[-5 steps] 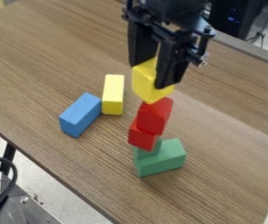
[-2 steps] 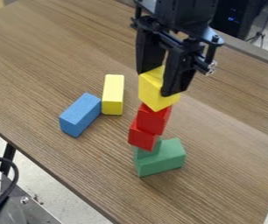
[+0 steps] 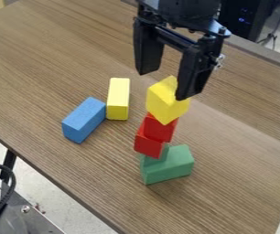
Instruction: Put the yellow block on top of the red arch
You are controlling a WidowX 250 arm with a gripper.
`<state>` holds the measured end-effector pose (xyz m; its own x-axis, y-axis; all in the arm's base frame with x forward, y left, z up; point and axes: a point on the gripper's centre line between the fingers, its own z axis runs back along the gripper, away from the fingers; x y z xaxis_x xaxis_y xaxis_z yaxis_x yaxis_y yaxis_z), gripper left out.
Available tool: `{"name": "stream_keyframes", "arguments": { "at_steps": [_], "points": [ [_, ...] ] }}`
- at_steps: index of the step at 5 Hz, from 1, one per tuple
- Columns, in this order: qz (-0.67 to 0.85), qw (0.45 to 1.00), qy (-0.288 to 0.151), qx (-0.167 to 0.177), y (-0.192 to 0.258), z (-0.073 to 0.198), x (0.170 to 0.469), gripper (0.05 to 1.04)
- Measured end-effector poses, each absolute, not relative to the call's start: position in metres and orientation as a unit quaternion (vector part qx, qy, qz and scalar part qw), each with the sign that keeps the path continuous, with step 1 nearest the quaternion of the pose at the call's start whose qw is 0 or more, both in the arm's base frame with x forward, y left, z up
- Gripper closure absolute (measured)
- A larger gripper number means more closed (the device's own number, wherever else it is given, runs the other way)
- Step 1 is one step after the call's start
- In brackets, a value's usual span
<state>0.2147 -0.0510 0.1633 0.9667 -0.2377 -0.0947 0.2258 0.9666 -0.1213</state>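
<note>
Above the stack, in the upper middle of the view, the black gripper [image 3: 165,84] stands open, its two fingers wide apart. Just below and between them a yellow block [image 3: 166,101] rests on the red piece [image 3: 159,128], the upper part of the stack; the right finger overlaps the block's upper right edge, and whether they touch I cannot tell. The left finger is clear of it. A lower red part juts toward the camera, and beneath it is a green block [image 3: 170,166] on the table.
On the wooden table [image 3: 51,59], left of the stack, a second yellow block [image 3: 117,98] lies beside a blue block [image 3: 83,119]. The table's front edge runs diagonally across the lower left, with metal equipment beyond it.
The gripper was closed around the yellow block; its fingers have spread and let it go. Block and gripper came down onto the red piece beforehand, and the left finger moved off leftward.
</note>
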Motion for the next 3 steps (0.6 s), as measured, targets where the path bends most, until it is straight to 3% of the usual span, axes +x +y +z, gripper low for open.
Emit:
{"name": "stream_keyframes", "arguments": {
  "at_steps": [1, 3],
  "points": [
    [-0.096, 0.991, 0.061, -0.068, -0.046, 0.163, 0.215, 0.084],
    [-0.016, 0.995, 0.035, -0.094, -0.018, 0.192, 0.229, 0.084]
  ]
}}
